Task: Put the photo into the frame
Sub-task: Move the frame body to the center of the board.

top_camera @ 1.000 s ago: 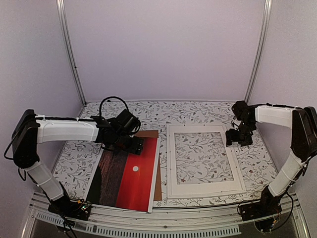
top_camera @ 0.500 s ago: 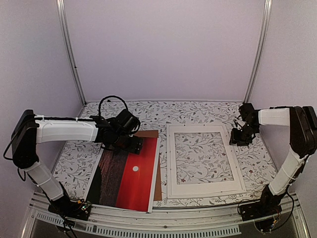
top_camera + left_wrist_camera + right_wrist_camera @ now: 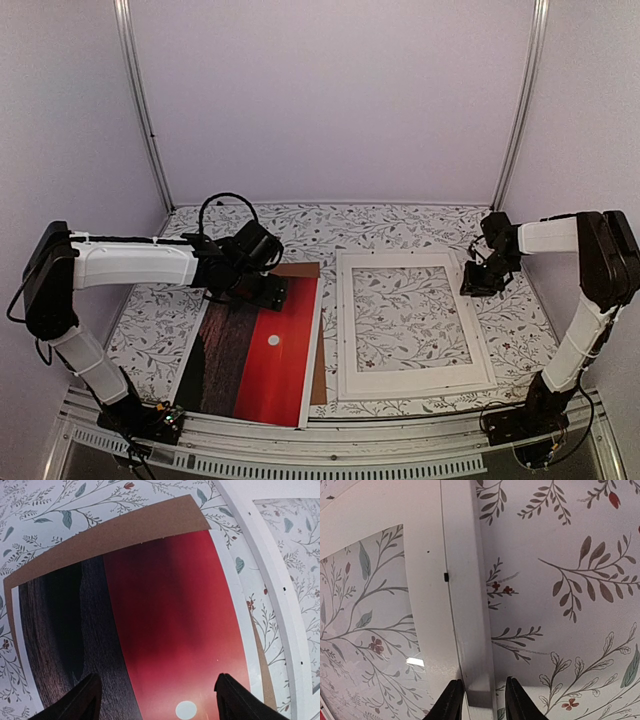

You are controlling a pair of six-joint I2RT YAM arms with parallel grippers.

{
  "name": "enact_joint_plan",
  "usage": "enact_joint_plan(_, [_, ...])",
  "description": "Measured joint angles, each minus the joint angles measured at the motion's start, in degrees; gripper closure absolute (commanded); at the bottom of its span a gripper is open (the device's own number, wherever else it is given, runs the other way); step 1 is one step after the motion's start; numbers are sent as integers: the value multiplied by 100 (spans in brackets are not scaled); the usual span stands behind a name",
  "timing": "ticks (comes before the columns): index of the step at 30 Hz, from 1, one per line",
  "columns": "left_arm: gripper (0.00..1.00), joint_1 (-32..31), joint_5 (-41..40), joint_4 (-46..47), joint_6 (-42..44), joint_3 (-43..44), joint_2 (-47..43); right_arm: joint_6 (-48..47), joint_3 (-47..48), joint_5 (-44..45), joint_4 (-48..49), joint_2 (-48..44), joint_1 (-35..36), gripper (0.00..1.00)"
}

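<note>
Pinching frame (image 3: 470, 605) right edge, right hand (image 3: 482, 700) narrow; left hand (image 3: 157, 700) wide over photo (image 3: 165, 630), near its top edge.

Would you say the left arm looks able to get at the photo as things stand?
Probably yes. The left gripper hangs open just above the photo at its far end, with nothing between them. The photo lies flat on the brown backing board, though, so catching an edge may be awkward.
</note>
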Motion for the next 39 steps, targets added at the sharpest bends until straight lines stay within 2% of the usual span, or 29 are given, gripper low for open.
enact_joint_plan(10, [19,48,-98,9,-59,-87,0,52,-284,-258,402,-131,-20,87])
enact_joint_plan(21, [19,372,-76,22,-42,-188,0,411,-581,-400,885,-264,9,90])
enact_joint_plan(32, [19,732,68,120,48,-446,-2,472,-442,-367,898,-146,216,81])
enact_joint_plan(39, [19,1143,339,247,116,-684,-4,411,-197,-352,750,15,365,60])
